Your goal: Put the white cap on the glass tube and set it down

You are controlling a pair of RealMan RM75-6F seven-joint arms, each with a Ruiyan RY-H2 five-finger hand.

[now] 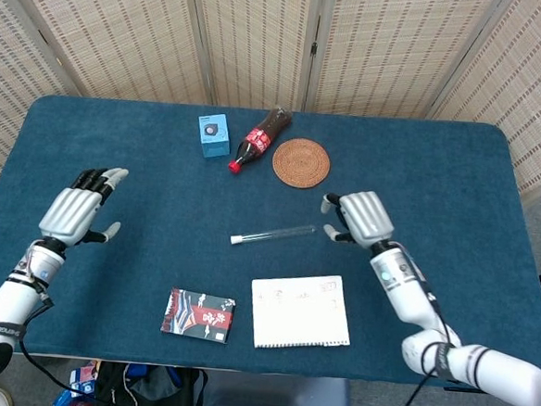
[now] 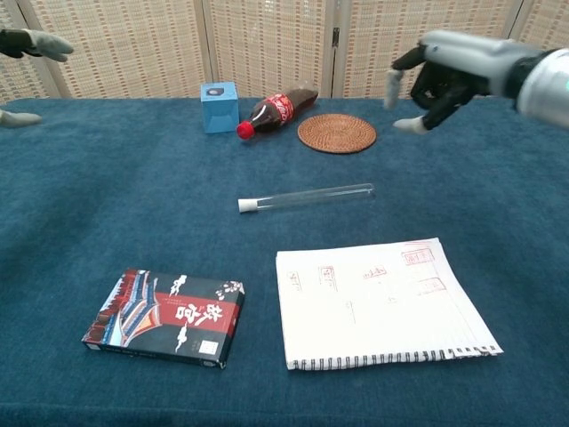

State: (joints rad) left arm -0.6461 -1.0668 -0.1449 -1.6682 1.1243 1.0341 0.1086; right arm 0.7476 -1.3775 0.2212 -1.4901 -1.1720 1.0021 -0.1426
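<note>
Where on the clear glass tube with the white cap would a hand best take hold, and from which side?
Probably from above, at the bare middle of the clear glass tube. It lies flat on the blue table, white cap toward the robot's left, so only its long sides are free to pinch. The open right hand, raised off the tube's round end, looks the nearer one.
</note>
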